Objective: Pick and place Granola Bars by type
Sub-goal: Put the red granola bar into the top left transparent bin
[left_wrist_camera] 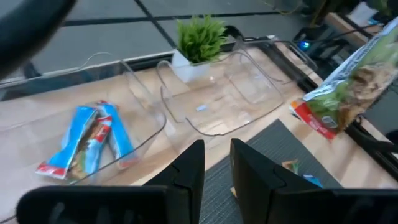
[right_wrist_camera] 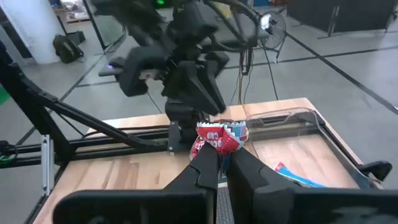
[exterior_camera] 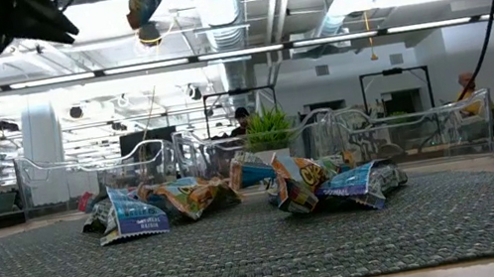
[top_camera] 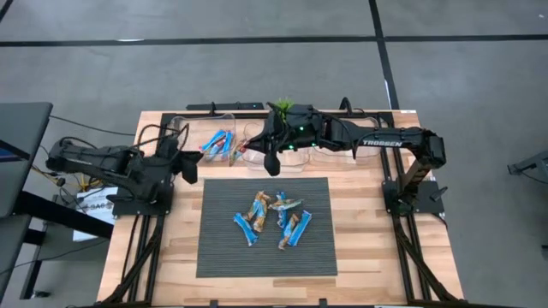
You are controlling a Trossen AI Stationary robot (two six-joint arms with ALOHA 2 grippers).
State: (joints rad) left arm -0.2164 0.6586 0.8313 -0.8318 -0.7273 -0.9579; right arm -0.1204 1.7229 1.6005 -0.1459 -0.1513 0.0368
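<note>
A: Right gripper [right_wrist_camera: 219, 163] first. Fingers pressed together, pinching one tan-and-red bar [right_wrist_camera: 219, 138] by its crimped end. In the high view it hangs over the clear bins at the back of the table, near the middle. Low view shows the bar dangling up top, clear of the table.

B: Left gripper [left_wrist_camera: 216, 163]?

A: Fingers parallel with a narrow gap between them, nothing in it, touching nothing. It sits at the left edge of the table, beside the left-hand clear bin [left_wrist_camera: 140, 144], up off the surface.

B: Where are the rest of the bars?

A: Blue bars [top_camera: 217, 142] lie inside the left-hand clear bin, at least two of them. A loose pile of mixed bars [top_camera: 272, 218], blue ones and tan-orange ones, sits on the dark ribbed mat [top_camera: 224, 255] mid-table, some overlapping.

B: Any writing?

A: "TROSSEN" in white on the right arm [top_camera: 382, 143], high view. The held bar's red end has white letters, but too small to read for sure. Wrappers in the pile show print in the low view, not legible.

B: Anything else?

A: Small green potted plant [left_wrist_camera: 199, 41] behind the bins. A person [exterior_camera: 240, 118] far off in the room behind the table.
</note>
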